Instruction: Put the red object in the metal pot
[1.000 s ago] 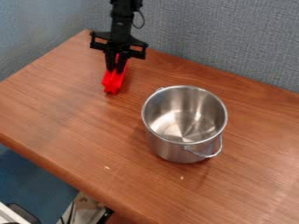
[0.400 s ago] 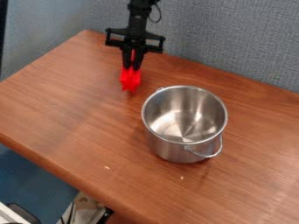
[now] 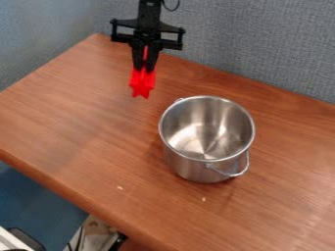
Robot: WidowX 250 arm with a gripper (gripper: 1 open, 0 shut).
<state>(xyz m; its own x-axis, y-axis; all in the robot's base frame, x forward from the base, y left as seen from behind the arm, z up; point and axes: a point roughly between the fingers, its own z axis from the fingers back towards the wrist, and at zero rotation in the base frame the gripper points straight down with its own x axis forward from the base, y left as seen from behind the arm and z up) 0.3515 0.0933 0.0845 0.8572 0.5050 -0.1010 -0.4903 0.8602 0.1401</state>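
There is one metal pot (image 3: 207,138) on the wooden table (image 3: 78,113), and one red block (image 3: 143,80). The pot stands upright with its mouth open; its inside is bare shiny steel with nothing in it. One small handle shows on its near side.

My gripper (image 3: 145,63) points down, up and to the left of the pot, with its jaws narrow and clamped on the red block. The block is held between my fingers, clear of the table, beyond the pot's left rim and not over its mouth.
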